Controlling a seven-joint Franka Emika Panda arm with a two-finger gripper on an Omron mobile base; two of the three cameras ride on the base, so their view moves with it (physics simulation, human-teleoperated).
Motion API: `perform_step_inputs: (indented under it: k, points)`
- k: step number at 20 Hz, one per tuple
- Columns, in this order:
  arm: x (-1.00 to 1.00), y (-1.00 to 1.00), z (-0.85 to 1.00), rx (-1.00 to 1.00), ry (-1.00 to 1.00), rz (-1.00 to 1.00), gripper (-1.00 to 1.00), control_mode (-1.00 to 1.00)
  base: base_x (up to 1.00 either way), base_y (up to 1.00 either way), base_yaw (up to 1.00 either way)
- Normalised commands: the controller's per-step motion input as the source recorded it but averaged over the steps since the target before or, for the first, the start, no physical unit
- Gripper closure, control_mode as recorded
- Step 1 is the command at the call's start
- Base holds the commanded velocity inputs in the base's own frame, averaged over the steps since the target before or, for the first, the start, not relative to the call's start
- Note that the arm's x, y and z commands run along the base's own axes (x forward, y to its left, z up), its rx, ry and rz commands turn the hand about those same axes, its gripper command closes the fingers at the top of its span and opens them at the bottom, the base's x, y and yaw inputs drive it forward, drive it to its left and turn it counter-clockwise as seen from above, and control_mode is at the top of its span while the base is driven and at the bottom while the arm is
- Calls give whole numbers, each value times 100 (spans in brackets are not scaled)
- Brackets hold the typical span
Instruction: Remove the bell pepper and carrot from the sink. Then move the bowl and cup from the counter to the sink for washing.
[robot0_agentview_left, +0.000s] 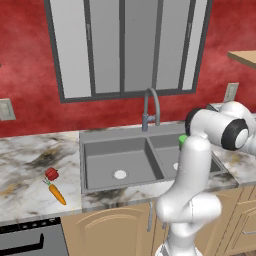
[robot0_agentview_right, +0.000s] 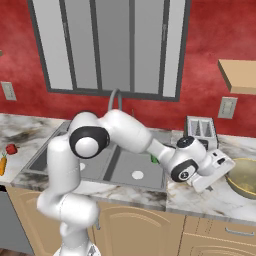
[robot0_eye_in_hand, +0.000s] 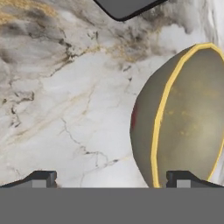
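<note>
The red bell pepper (robot0_agentview_left: 51, 173) and the orange carrot (robot0_agentview_left: 57, 194) lie on the marble counter (robot0_agentview_left: 25, 155) left of the sink (robot0_agentview_left: 125, 150); they also sit at the left edge as bell pepper (robot0_agentview_right: 11, 148) and carrot (robot0_agentview_right: 2, 165). A sliver of the green cup (robot0_agentview_right: 154, 160) peeks out behind my forearm, in the sink's right basin. The olive-yellow bowl (robot0_eye_in_hand: 188, 118) rests on the counter (robot0_eye_in_hand: 65, 87) at far right, also seen as bowl (robot0_agentview_right: 245, 176). My gripper (robot0_eye_in_hand: 113, 179) is open just above the counter, its right fingertip (robot0_eye_in_hand: 183, 178) near the bowl's rim. Nothing is held.
A toaster (robot0_agentview_right: 200, 129) stands behind my hand near the wall, and its dark base (robot0_eye_in_hand: 127, 6) shows above the bowl. The curved faucet (robot0_agentview_left: 151, 107) rises behind the sink. A wooden shelf (robot0_agentview_right: 239, 75) hangs at upper right. A dark oven top (robot0_agentview_left: 30, 240) adjoins the counter's left front.
</note>
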Motion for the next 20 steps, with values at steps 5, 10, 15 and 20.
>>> perform_step_inputs:
  k: [5, 10, 15, 20]
  points:
    - [9, -22, 0, 1, 0, 0, -100, -100, 0, 0, 0]
    - [9, -20, 0, 1, 0, 1, -100, -100, 0, 0, 0]
    - [13, -11, 0, 3, 0, 2, -100, -100, 0, 0, 0]
    - [15, -7, 0, 4, 0, 3, -100, -100, 0, 0, 0]
